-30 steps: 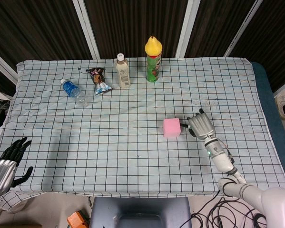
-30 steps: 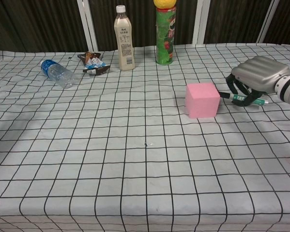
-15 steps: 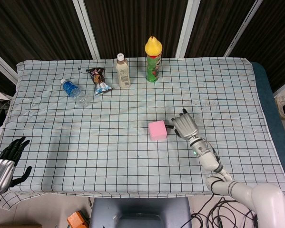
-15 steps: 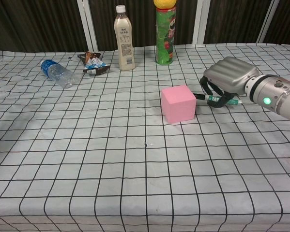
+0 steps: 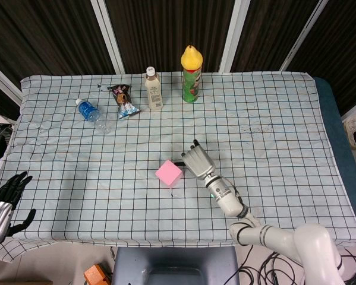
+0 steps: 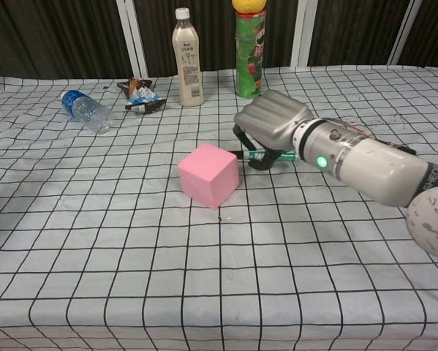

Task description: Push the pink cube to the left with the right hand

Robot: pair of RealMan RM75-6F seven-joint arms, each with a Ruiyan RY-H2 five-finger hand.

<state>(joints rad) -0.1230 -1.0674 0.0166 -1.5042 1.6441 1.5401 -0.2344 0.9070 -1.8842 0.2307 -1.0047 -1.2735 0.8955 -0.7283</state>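
Your right hand (image 6: 273, 124), fingers curled in round a green marker, sits just right of the pink cube (image 6: 208, 175), approx mid-table and turned corner-on; push looks underway, more leftward travel poss.

Pink cube (image 5: 169, 173), silver robot hand (image 5: 196, 160), black-gridded white tablecloth (image 5: 284, 119), seemingly green can (image 5: 191, 83) yellow-topped.

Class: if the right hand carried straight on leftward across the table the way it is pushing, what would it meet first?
Most likely the pink cube, directly left of the right hand; whether they touch is unclear.
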